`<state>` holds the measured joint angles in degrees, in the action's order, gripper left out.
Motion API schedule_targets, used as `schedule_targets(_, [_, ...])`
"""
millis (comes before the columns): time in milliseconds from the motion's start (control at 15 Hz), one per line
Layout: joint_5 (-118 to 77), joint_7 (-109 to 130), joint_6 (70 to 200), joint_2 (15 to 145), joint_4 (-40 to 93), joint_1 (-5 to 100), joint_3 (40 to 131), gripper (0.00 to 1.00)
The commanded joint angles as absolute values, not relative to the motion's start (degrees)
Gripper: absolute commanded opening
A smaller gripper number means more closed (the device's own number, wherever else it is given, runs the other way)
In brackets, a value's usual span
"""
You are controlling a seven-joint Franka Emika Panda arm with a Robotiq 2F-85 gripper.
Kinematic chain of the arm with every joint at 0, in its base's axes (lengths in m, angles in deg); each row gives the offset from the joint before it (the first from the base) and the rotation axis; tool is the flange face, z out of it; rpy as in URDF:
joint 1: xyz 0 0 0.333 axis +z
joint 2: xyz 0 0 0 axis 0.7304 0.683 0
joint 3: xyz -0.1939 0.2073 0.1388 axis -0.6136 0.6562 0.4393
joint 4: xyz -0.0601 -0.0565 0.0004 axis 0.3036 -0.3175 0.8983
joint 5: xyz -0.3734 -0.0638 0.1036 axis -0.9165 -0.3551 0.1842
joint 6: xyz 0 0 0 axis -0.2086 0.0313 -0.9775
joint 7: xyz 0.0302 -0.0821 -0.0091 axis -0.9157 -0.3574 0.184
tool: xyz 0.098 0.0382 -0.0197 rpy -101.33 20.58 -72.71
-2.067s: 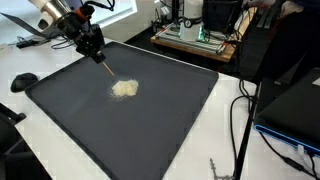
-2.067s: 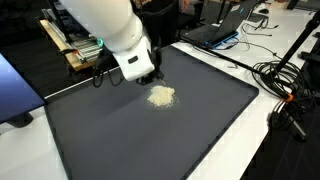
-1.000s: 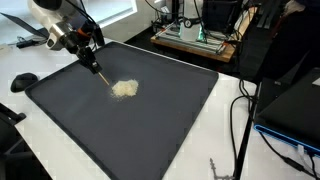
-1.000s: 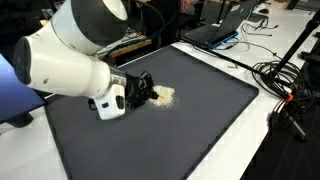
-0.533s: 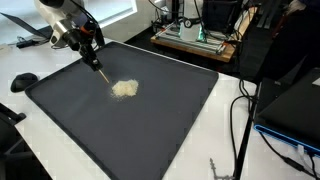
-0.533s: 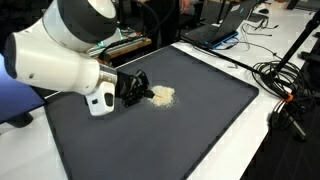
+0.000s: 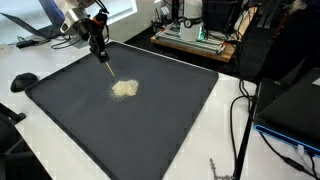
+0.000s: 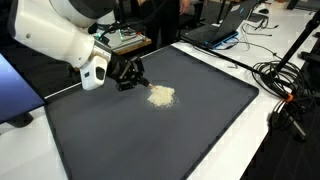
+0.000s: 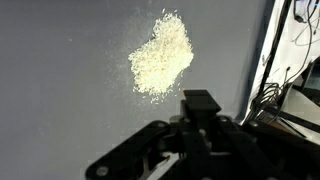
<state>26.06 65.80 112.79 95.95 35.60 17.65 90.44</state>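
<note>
Gripper [image 7: 99,48] is clenching a thin, pale, straight stick [image 7: 105,66], its jaws pinching tight on the stick's top end. The stick is slanting down toward the mat [image 7: 160,125]. Its tip is sitting just beside the pile [image 7: 124,89]; cannot tell if it is touching the mat.

The pile is lying on the mat, a loose, flat heap of cream-coloured fine grains with a ragged outline and stray specks scattering round its rim. It is showing the same in the exterior view [image 8: 160,96] with the gripper [image 8: 130,78] beside it.

In the wrist view the pile [image 9: 162,55] is reading as an irregular oval, thinning out at the edges. The black, angular gripper [image 9: 198,125] is filling the bottom of that view.

The mat is looking matte and dark grey, a smooth rectangular sheet with a thin raised border. It is lying on a glossy white table [image 7: 228,150]. Black rubbery cables [image 8: 285,85] are curling on the table by the mat's edge.
</note>
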Motion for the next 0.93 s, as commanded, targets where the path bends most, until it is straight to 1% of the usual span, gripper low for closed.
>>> schedule_targets(0, [30.2,69.3,119.7,86.1,49.4,20.9,87.6,0.03])
schedule_targets(400, [36.4,74.6,132.9,75.1,63.6,26.5,86.3,0.03])
schedule_targets(867, [40.5,78.7,150.1,67.2,73.4,34.2,86.6,0.03])
